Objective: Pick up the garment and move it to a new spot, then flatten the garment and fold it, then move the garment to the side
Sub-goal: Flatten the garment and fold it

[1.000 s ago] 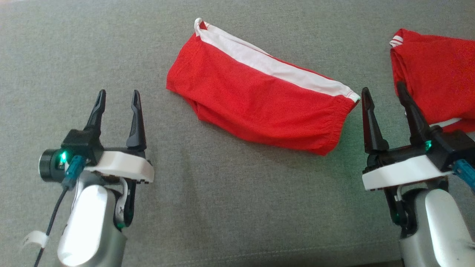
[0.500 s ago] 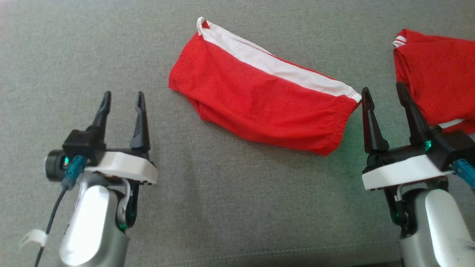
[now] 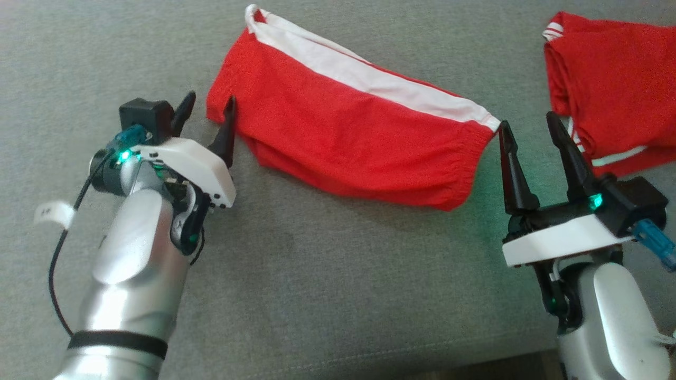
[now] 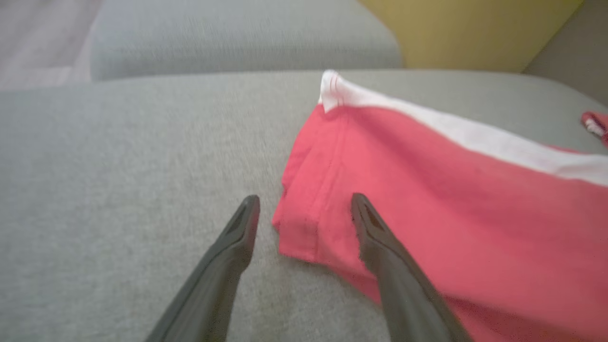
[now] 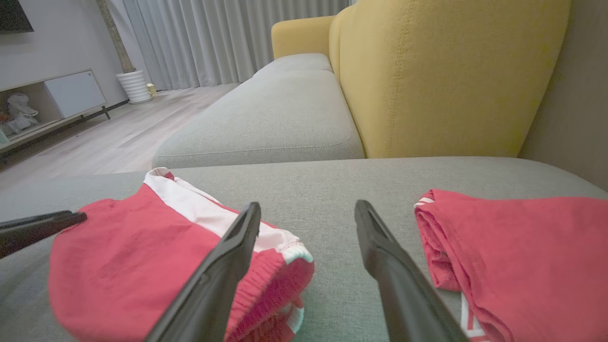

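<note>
1. The left gripper (image 3: pixel 210 97) stands wide open and holds nothing.
2. The red garment (image 3: pixel 348 137), a folded piece with a white band along its far edge, lies flat on the grey sofa cushion (image 3: pixel 327 274), stretching from this gripper's fingertips towards the other arm.
3. In the left wrist view, the near corner of the garment's end lies in the gap between the two dark fingers. The finger on the garment side crosses over the red cloth and the other finger is over bare cushion.
4. Whether either fingertip actually touches the cloth cannot be told.
5. The right gripper (image 3: pixel 528 120) is also spread fully apart, with nothing between its fingers.
6. The tip of its finger nearer the other arm is just beside the garment's gathered elastic end, where the white band finishes. It is close, but contact cannot be confirmed.
7. A second red garment (image 3: pixel 618 89) with thin white stripes lies folded on the outer side of the right gripper, just beyond its other finger.
8. Bare grey cushion shows in the gap between the right gripper's fingers.
9. Beyond the right gripper's fingertips rises a yellow backrest (image 5: pixel 451 76).
</note>
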Motion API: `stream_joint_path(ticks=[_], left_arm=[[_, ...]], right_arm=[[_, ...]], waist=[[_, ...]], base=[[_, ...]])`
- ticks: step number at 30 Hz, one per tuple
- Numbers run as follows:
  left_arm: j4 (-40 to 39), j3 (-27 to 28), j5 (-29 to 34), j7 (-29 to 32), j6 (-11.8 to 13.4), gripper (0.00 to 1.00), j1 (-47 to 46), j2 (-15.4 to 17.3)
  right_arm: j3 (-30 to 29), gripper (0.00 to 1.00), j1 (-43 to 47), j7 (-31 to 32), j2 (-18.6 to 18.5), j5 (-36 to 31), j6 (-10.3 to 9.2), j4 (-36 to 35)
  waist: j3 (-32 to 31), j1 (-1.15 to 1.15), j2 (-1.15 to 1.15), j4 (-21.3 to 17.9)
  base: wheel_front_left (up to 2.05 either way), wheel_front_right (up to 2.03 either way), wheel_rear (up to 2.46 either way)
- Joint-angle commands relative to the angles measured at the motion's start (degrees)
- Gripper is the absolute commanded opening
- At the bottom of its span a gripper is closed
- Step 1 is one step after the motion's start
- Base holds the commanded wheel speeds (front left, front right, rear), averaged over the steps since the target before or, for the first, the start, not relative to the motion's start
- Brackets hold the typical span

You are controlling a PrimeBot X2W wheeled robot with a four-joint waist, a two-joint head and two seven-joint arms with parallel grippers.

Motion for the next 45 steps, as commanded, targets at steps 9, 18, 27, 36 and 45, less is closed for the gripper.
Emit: stream_joint_path(ticks=[9,18,27,36,45], left_arm=[[14.4,0.0,-1.8,4.6,-2.0,0.13,-8.6,1.6],[17.7,-1.4,-2.2,-0.6,-2.3,0.00,-8.7,1.3],[13.4,0.6,-5.3,-6.7,-1.4,0.00,0.5,0.7],[-3.1,2.6,-8.5,-5.7,2.6,0.00,17.5,0.6],[-16.6,3.3,-8.6,-2.4,7.5,1.00,27.2,1.4]], right_arm=[[1.6,1.00,-1.5,-1.3,0.2,2.3,0.39,-0.2],[1.7,1.00,-1.3,-1.5,0.2,3.2,0.39,0.5],[0.4,1.00,0.8,-1.0,0.2,2.5,0.39,0.6],[0.5,1.00,3.7,1.0,0.2,1.8,0.39,0.3],[0.7,1.00,5.0,2.0,0.2,1.7,0.39,-0.3]], waist=[[0.4,-0.01,0.00,-2.4],[-0.6,-0.01,0.00,-1.7],[-3.7,-0.01,0.00,0.9],[-7.5,-0.01,0.00,2.9],[-9.3,-0.01,0.00,2.9]], base=[[0.00,0.00,0.00],[0.00,0.00,0.00],[0.00,0.00,0.00],[0.00,0.00,0.00],[0.00,0.00,0.00]])
